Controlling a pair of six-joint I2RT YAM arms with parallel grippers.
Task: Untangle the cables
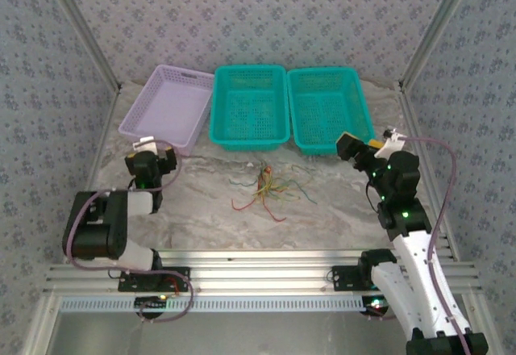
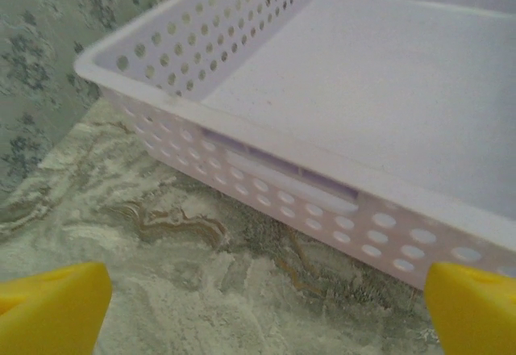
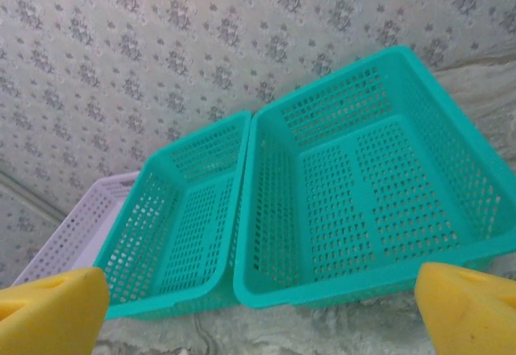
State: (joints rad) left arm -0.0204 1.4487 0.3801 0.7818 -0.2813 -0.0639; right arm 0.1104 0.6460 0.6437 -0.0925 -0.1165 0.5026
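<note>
Left claw [image 1: 153, 149]: released, yellow pads [image 2: 52, 311] spread wide, nothing between; low over the counter [image 1: 201, 218], facing the near wall of the lilac basket [image 1: 173, 105], apart from it.
Right claw [image 1: 363, 144]: released likewise, empty; raised near the front corner of the right teal basket [image 1: 330, 109].

Item 1. Cables [image 1: 266, 187]: one loose knot of thin red, yellow, green and grey strands, mid-counter, between the two arms, just in front of the middle teal basket [image 1: 250, 105]. Densest at a short orange-brown clump at the far end; red ends trailing toward the near edge, green and grey ends fanning right. Well apart from both claws.

Item 2. Baskets: three in a row along the far side, lilac at left, teal pair side by side; all empty.

Step in hand, by judgement: the very start; knot untouched, nothing separated.

Next move, by judgement: reach inward to the knot, pinch a single free end (a red tail seems most exposed), pin the clump with the other claw, draw the strand out slowly. Risk: string-thin wire slipping between the pads, or the whole bundle dragged along instead of one strand.
</note>
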